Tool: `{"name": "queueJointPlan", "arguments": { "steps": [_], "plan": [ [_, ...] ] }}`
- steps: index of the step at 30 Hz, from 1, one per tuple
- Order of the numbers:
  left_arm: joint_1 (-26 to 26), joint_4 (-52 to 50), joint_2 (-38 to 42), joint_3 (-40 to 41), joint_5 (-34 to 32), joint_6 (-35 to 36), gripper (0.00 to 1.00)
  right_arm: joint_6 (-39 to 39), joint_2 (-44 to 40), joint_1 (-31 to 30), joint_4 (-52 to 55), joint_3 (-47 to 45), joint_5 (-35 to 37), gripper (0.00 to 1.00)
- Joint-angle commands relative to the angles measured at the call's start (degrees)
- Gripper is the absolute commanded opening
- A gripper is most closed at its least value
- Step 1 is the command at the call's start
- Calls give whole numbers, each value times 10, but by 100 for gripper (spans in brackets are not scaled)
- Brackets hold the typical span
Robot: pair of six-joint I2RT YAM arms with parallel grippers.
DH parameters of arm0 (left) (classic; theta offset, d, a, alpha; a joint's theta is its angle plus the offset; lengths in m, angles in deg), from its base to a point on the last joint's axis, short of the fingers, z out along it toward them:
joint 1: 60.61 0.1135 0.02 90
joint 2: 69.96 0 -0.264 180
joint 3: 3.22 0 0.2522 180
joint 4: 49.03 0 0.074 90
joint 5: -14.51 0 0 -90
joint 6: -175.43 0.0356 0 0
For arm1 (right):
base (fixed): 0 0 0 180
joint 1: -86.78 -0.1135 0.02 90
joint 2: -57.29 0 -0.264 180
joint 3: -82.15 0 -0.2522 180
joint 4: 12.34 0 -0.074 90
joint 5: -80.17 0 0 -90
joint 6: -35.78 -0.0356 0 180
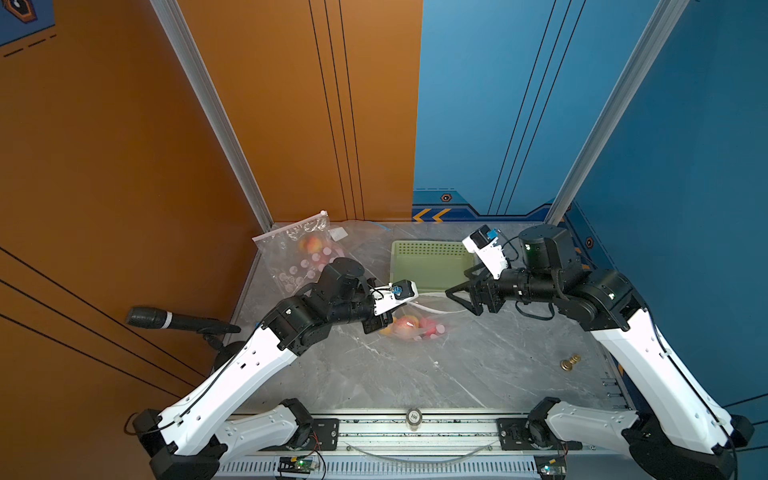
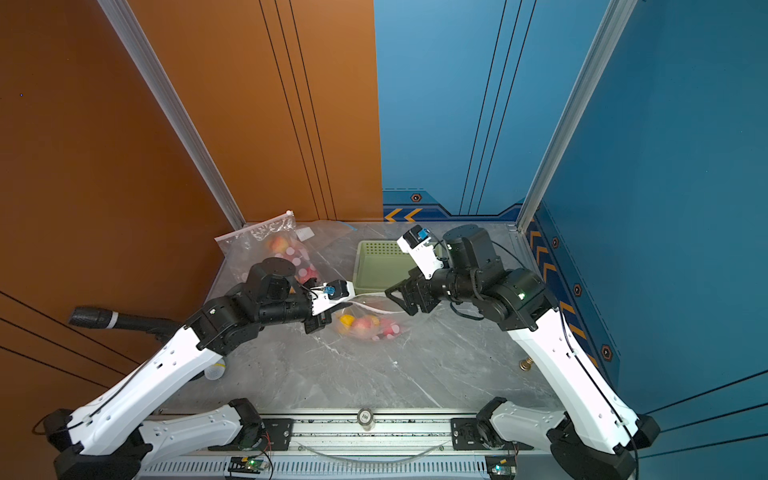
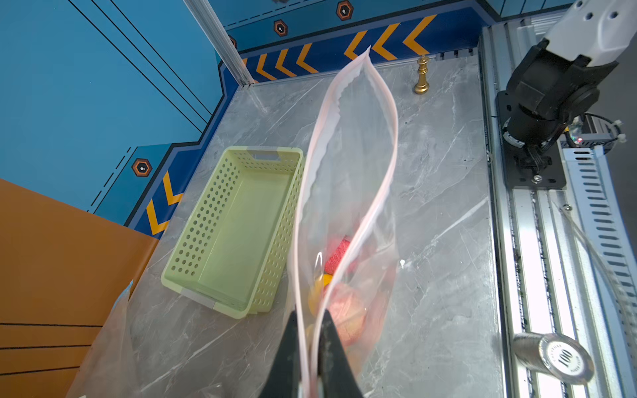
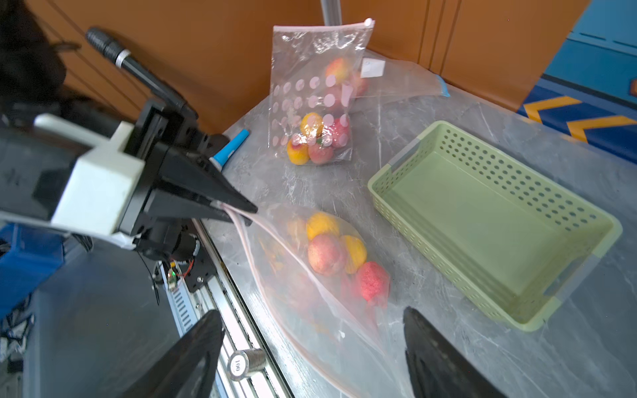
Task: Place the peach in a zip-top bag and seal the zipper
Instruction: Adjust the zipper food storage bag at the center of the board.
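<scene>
Zip-top bag (image 3: 358, 144), clear, with a pink zipper strip: it was held up over the grey marble table (image 3: 431, 206) just beside the green perforated basket (image 3: 206, 213), and its mouth gaped with the two strips apart along most of their length. Contents: one peach (image 4: 325, 253), pink-red, resting against two yellow fruits (image 4: 322, 224) and a red fruit (image 4: 370, 281).

Left gripper (image 3: 309, 320): jaws pressed together, pinching one end of the zipper strip. Right gripper (image 4: 310, 312): jaws spread wide, gripping nothing, with the bag's opposite end lying between its fingers.

Second bag (image 4: 310, 86), dotted and holding more fruit: it leaned at the far corner by the orange wall. Gold chess piece (image 3: 422, 75): it stood upright, well apart from the bag. Chip stack (image 3: 551, 358), marked 100: it sat on the front rail. Microphone (image 4: 110, 48): it was mounted beside the table.
</scene>
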Motion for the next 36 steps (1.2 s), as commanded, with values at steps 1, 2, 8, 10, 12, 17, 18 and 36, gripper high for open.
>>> {"name": "queueJointPlan", "arguments": {
  "steps": [1, 2, 8, 10, 12, 17, 18, 36],
  "plan": [
    [24, -34, 10, -17, 80, 32, 0, 111, 22, -39, 11, 0, 1, 85],
    [29, -35, 10, -17, 83, 33, 0, 118, 29, -48, 12, -1, 3, 85],
    [50, -50, 6, -27, 116, 36, 0, 143, 60, -86, 1, -6, 65, 84],
    [52, -52, 6, -27, 122, 39, 0, 150, 68, -87, -5, -7, 67, 84],
    [54, -55, 4, -28, 121, 40, 0, 156, 76, -88, -4, -5, 57, 83],
    [65, -55, -2, -29, 121, 29, 0, 165, 95, -95, 2, -7, 29, 75],
    [70, -55, -3, -30, 123, 26, 0, 166, 99, -98, 4, -8, 27, 72],
    [189, 30, 88, 68, 198, -67, 51, 194, 119, -75, 19, -2, -15, 0]
  ]
}}
